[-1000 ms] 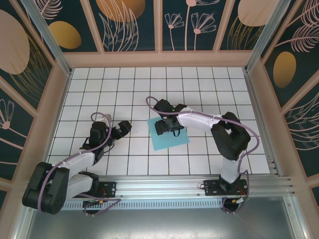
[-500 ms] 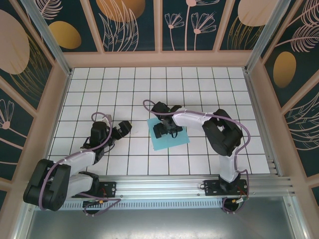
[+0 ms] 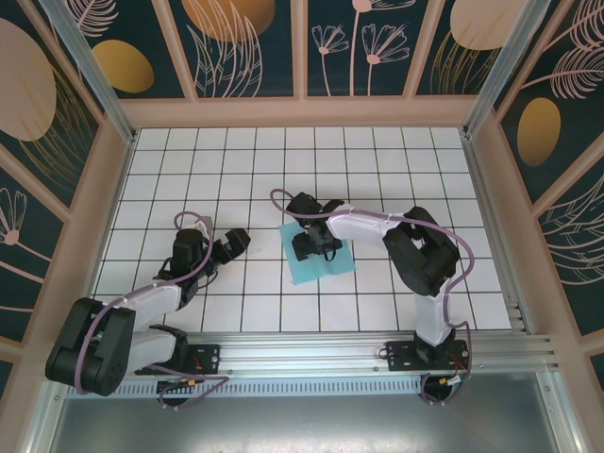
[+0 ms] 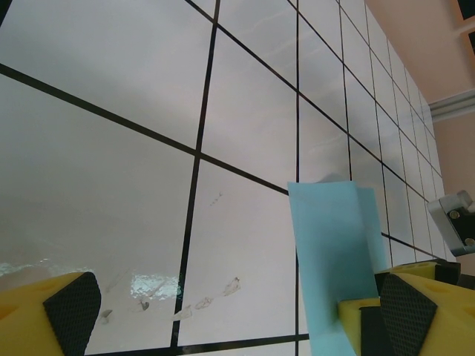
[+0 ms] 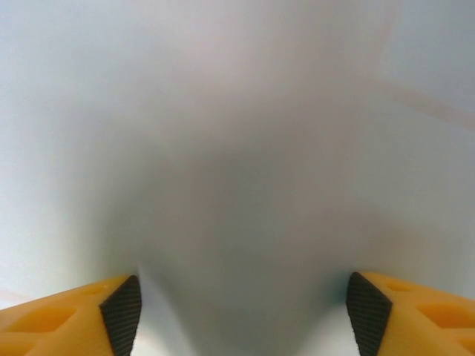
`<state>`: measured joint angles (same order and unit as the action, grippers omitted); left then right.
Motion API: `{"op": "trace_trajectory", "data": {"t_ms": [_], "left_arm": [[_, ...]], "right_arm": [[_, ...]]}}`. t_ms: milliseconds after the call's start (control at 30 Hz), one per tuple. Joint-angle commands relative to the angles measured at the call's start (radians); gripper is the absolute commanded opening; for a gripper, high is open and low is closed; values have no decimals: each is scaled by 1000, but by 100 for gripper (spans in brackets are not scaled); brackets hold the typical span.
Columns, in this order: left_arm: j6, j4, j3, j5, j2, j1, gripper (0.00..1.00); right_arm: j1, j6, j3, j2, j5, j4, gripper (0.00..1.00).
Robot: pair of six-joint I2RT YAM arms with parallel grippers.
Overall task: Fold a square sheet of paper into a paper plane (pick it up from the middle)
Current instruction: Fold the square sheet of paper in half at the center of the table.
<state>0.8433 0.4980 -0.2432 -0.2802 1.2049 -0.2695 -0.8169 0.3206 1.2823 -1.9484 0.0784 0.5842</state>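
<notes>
The square sheet of paper (image 3: 328, 266) lies buckled on the white grid table (image 3: 189, 160), a light-blue sheet turned slightly askew to the black grid lines.

The right gripper (image 3: 310, 247) is directly over the sheet, on its upper-middle part, with the right arm reaching in from the sheet's right side. From above I cannot tell whether the fingertips touch the paper. In the right wrist view the right gripper (image 5: 245, 311) has its 2 yellow fingers well apart. Their black pads (image 5: 122, 311) sit at either side of the frame, and a pale, blurred surface lies very close between and beyond them. The blur hides any crease or edge there. The jaws stand apart and nothing is seen clamped between them.

The left gripper (image 3: 229, 244) is to the left of the sheet, clear of its left edge and over bare tiles. In the left wrist view the left gripper (image 4: 237, 311) is spread wide, its 2 black pads (image 4: 70, 304) far apart with only table tiles between them. It holds nothing. In that view the sheet (image 4: 334, 259) shows ahead and toward the right-hand finger as a narrow light-blue strip. Its far end looks slightly raised or doubled, though I cannot tell which. Faint smudges mark the glossy tile beside the sheet.
</notes>
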Motion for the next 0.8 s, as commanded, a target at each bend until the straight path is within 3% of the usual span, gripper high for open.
{"op": "trace_trajectory", "data": {"t_ms": [0,233,400,600,767], "left_arm": [[8,28,-24,-8,8,-5,98],[15,30,-35,-13,12,-6,98],[24,41,-43,-22,13,-7,98],[37,54,-62,-43,18,-8,99],[46,62,-88,-52,33,-38,99]], "right_arm": [[5,0,-3,17,-15,18,69],[17,36,1,141,-59,-16,52],[88,89,-97,267,-294,-184,40],[229,230,-282,372,-585,-458,41],[329,321,-438,375,-643,-603,42]]}}
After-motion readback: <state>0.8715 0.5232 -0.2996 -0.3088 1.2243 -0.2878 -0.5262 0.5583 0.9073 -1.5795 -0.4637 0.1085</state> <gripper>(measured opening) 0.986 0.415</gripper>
